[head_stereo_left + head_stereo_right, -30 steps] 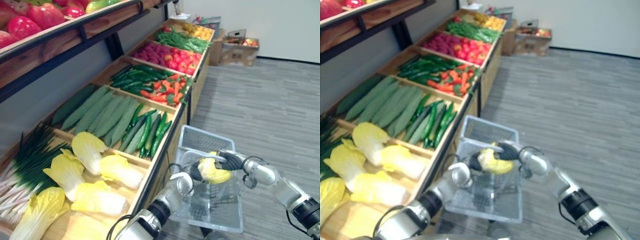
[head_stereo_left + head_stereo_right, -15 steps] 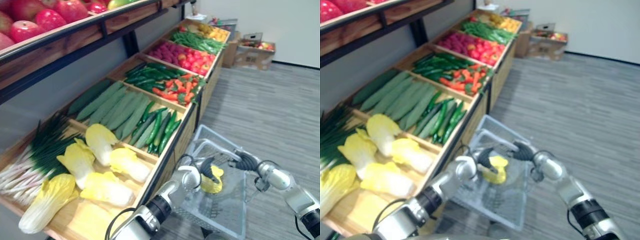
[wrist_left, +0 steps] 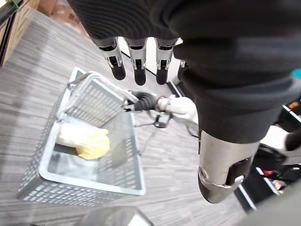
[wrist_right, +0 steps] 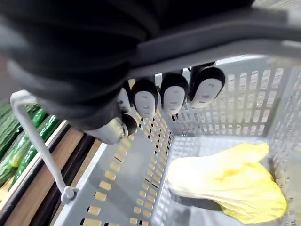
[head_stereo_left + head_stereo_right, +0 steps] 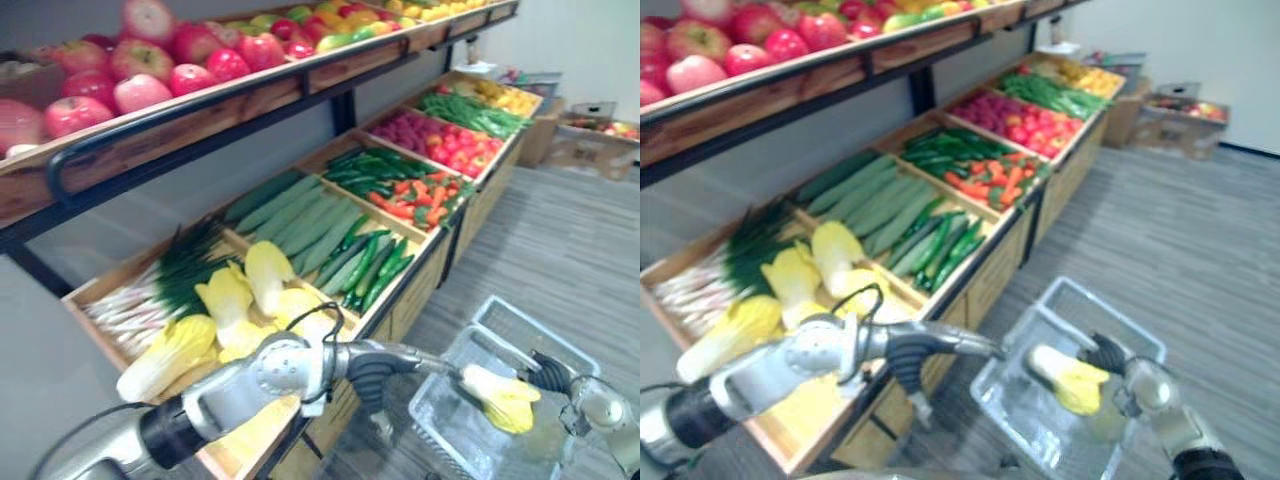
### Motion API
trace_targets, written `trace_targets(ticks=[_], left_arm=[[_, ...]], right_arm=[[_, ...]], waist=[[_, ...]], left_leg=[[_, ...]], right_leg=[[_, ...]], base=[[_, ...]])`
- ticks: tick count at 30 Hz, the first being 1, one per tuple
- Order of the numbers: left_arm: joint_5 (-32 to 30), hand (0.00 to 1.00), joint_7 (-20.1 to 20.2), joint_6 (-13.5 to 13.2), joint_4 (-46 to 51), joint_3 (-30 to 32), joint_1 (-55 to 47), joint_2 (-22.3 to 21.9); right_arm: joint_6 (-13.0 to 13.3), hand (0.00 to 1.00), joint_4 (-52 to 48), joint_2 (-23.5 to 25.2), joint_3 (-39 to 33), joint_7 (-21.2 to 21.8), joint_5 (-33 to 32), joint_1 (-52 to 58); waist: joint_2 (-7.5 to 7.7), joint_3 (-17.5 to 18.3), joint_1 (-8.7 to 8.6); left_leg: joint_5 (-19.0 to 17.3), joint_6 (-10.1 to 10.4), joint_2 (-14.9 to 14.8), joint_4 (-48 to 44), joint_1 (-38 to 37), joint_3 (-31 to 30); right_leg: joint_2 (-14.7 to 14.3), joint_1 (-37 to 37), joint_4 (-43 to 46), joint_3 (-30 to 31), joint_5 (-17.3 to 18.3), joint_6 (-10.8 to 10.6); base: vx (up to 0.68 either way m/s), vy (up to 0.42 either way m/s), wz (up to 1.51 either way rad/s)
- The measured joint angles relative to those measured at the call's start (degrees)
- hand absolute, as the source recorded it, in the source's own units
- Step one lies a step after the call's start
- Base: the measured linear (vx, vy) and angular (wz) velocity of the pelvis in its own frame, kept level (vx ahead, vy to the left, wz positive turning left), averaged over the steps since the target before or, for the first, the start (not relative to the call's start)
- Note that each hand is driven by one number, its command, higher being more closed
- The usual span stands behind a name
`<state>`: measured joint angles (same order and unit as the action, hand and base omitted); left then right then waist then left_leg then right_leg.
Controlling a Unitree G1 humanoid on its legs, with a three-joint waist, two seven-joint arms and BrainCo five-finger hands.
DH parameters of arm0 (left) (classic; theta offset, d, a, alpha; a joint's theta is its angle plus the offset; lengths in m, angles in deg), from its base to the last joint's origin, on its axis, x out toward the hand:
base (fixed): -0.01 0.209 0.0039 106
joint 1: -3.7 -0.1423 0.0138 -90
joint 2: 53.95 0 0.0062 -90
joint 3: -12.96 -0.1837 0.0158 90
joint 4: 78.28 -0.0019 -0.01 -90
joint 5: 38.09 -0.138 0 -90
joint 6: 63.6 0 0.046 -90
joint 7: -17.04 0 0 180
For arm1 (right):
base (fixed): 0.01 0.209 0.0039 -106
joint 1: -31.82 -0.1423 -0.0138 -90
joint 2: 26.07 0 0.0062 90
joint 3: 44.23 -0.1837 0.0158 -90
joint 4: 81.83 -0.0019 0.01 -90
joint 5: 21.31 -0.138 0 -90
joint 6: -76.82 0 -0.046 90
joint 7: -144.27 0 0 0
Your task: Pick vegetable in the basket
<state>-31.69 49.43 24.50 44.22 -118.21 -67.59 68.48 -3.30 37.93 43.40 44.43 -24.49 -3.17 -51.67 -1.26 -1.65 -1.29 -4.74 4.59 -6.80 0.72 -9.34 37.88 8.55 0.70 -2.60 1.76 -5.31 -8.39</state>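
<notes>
With the cabbage (image 3: 84, 139) lying in the basket (image 3: 80, 193) below the straight-fingered, empty left hand (image 3: 136, 63), and the right hand (image 4: 173, 100) curled round the handle (image 4: 235, 47), a slackened right grip would probably tip the basket and spill the cabbage.

Bright, even indoor light falls from overhead. The upper shelf (image 5: 200, 118) throws a band of shade across the grey wall (image 5: 150, 215) behind the bins (image 5: 420, 295), and the apples (image 5: 140, 85) on it carry soft pale highlights. The floor (image 5: 1200, 230) is unevenly lit, darker beside the bins and paler further out. The glossy bottom of the basket (image 3: 84, 188) gives a dull glare, and the cabbage (image 3: 82, 139) lays a dark patch just beside itself.
</notes>
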Motion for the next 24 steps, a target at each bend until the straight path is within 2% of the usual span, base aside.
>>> trace_targets(ticks=[3, 4, 5, 6, 7, 8, 9, 10, 11, 12, 13, 15, 17, 18, 19, 21, 22, 23, 24], left_arm=[[3.89, 0.00, -1.81, -0.15, 5.15, 8.64, -8.12, 3.57], [4.75, 0.00, -3.94, -0.46, 6.20, 14.83, -13.87, 3.00], [4.69, 0.00, -6.06, -0.61, 6.36, 21.20, -19.98, 0.52], [4.70, 0.00, -7.50, -0.62, 6.12, 24.05, -22.65, -1.52], [4.65, 0.00, -11.00, -0.75, 5.25, 29.26, -26.88, -7.05], [4.53, 0.00, -14.36, -0.79, 4.33, 33.45, -29.79, -13.19], [4.19, 0.00, -15.96, -0.81, 4.00, 35.32, -31.16, -16.20], [1.96, 0.00, -19.21, -0.83, 3.06, 39.17, -34.03, -22.08], [-0.83, 0.00, -22.24, -0.78, 1.81, 42.74, -36.87, -28.19], [-2.29, 0.00, -23.75, -0.67, 0.89, 44.14, -38.06, -31.07], [-4.74, 0.00, -26.43, -0.41, -1.86, 46.77, -39.73, -36.47], [-9.23, 0.00, -30.57, 0.84, -8.18, 50.97, -41.11, -43.52], [-13.65, 0.00, -35.59, 2.60, -15.20, 55.87, -40.81, -48.53], [-17.37, 0.00, -39.88, 3.73, -20.42, 59.73, -39.90, -51.04], [-19.36, 0.00, -42.30, 3.94, -23.68, 61.57, -39.17, -51.56], [-23.29, 0.00, -51.90, 4.52, -37.85, 68.71, -35.84, -51.32], [-23.47, 0.00, -54.48, 4.68, -40.75, 70.04, -35.40, -51.22], [-23.45, 0.00, -58.77, 5.02, -45.74, 72.84, -34.74, -50.95], [-23.45, 0.00, -60.68, 5.04, -48.10, 73.71, -34.60, -50.55]], right_arm=[[-0.25, 1.00, 0.01, 4.18, -5.50, -3.40, -0.04, 3.46], [-0.68, 1.00, 0.11, 6.19, -8.02, -4.93, -0.04, 4.17], [-0.96, 1.00, 0.54, 8.04, -10.10, -5.95, -0.06, 4.47], [-1.09, 1.00, 0.81, 9.14, -11.35, -6.86, -0.08, 4.79], [-1.15, 1.00, 2.59, 11.29, -13.78, -8.92, -0.23, 4.98], [-1.47, 1.00, 4.87, 12.93, -16.17, -10.67, -0.41, 4.87], [-1.75, 1.00, 5.73, 13.52, -16.79, -11.41, -0.53, 4.86], [-1.82, 1.00, 7.63, 14.77, -17.73, -12.51, -0.65, 4.69], [-1.84, 1.00, 9.43, 16.13, -18.72, -13.79, -0.65, 4.27], [-1.91, 1.00, 10.19, 16.61, -18.94, -14.22, -0.65, 4.18], [-1.96, 1.00, 12.21, 17.41, -19.35, -15.18, -0.64, 3.70], [-2.08, 1.00, 14.48, 18.96, -20.42, -16.35, -0.65, 3.27], [-2.11, 1.00, 16.48, 19.99, -20.74, -17.55, -0.70, 2.81], [-2.11, 1.00, 17.75, 20.61, -20.76, -18.40, -0.75, 2.73], [-2.11, 1.00, 18.31, 21.02, -20.74, -18.70, -0.77, 2.80], [-2.10, 1.00, 19.81, 23.27, -20.61, -20.99, -1.25, 3.36], [-2.07, 1.00, 20.20, 23.87, -20.59, -21.52, -1.33, 3.35], [-1.99, 1.00, 20.73, 25.11, -20.51, -22.73, -1.36, 3.58], [-1.94, 1.00, 20.86, 25.62, -20.49, -23.18, -1.37, 3.73]], waist=[[-0.18, 0.44, -0.08], [-0.20, 0.45, -0.09], [-0.19, 0.49, 0.00], [-0.07, 0.64, 0.01], [0.22, 0.97, 0.22], [0.53, 1.29, 1.19], [0.70, 1.29, 1.84], [1.11, 1.55, 2.98], [1.53, 1.81, 3.31], [1.68, 1.93, 3.36], [1.97, 1.89, 3.61], [2.18, 2.04, 3.75], [2.40, 2.14, 3.76], [2.62, 2.35, 3.64], [2.78, 2.46, 3.50], [3.69, 3.04, 3.06], [3.96, 3.23, 3.05], [4.56, 3.45, 3.01], [4.72, 3.58, 2.99]], left_leg=[[3.51, -0.28, 1.37, 5.29, -0.21, -3.55], [4.18, -0.54, 1.50, 5.30, 0.72, -5.55], [4.70, -0.79, 1.67, 5.30, 1.60, -7.42], [5.10, -0.72, 1.78, 5.30, 2.23, -8.63], [5.79, -1.02, 2.04, 5.30, 3.46, -10.85], [6.38, -1.16, 2.22, 5.30, 4.41, -12.60], [6.68, -1.36, 2.28, 5.30, 4.74, -13.29], [7.12, -1.60, 2.31, 5.30, 5.37, -14.38], [7.48, -1.74, 2.35, 5.30, 6.10, -15.53], [7.64, -1.75, 2.45, 5.30, 6.33, -16.39], [7.82, -1.73, 2.47, 5.30, 6.65, -17.14], [8.26, -1.71, 2.55, 5.31, 7.37, -18.23], [8.43, -1.67, 2.47, 5.31, 7.62, -18.34], [8.49, -1.71, 2.49, 5.30, 7.80, -18.70], [8.55, -1.75, 2.52, 5.30, 7.94, -19.25], [8.68, -1.71, 2.45, 5.31, 7.91, -20.12], [8.67, -1.71, 2.42, 5.31, 7.87, -20.19], [8.65, -1.70, 2.47, 5.31, 7.85, -20.78], [8.63, -1.69, 2.51, 5.31, 7.87, -21.06]], right_leg=[[0.46, 0.58, 0.00, -4.89, 0.62, 0.18], [0.75, 0.83, 0.01, -6.74, 0.74, 0.20], [0.91, 1.01, 0.05, -8.47, 1.07, 0.31], [1.13, 0.99, 0.15, -9.60, 1.32, 0.38], [1.52, 0.95, 0.37, -11.68, 1.83, 0.33], [1.83, 0.75, 0.61, -13.36, 2.03, 0.39], [1.88, 0.76, 0.62, -13.92, 2.03, 0.41], [1.95, 0.74, 0.61, -14.88, 2.06, 0.48], [2.05, 0.77, 0.62, -16.10, 2.25, 0.77], [2.12, 0.80, 0.63, -16.81, 2.30, 0.84], [2.24, 1.04, 0.65, -17.64, 2.63, 1.33], [2.31, 0.98, 0.61, -18.67, 2.90, 1.70], [2.25, 0.92, 0.45, -19.01, 2.91, 1.69], [2.20, 1.03, 0.29, -19.46, 2.91, 1.70], [2.19, 1.20, 0.16, -19.91, 2.91, 1.71], [1.98, 2.04, -0.46, -20.98, 2.95, 1.77], [1.94, 2.21, -0.56, -21.09, 2.97, 1.80], [1.89, 2.79, -1.05, -21.69, 2.97, 1.80], [1.87, 3.03, -1.28, -21.93, 2.97, 1.81]], base=[[-0.03, -0.048, 0.79], [-0.03, -0.045, 0.81], [-0.03, -0.047, 0.84], [-0.04, -0.045, 0.90], [-0.02, -0.028, 0.95], [-0.01, -0.021, 0.84], [-0.01, -0.015, 0.63], [-0.01, -0.013, 0.50], [-0.03, -0.012, 0.54], [-0.02, -0.010, 0.51], [-0.03, -0.006, 0.36], [-0.03, -0.001, 0.28], [-0.03, 0.001, 0.09], [-0.02, -0.005, 0.07], [0.00, -0.010, 0.25], [0.01, -0.014, 0.22], [0.02, -0.016, 0.11], [0.03, -0.011, 0.15], [0.04, -0.013, 0.19]])
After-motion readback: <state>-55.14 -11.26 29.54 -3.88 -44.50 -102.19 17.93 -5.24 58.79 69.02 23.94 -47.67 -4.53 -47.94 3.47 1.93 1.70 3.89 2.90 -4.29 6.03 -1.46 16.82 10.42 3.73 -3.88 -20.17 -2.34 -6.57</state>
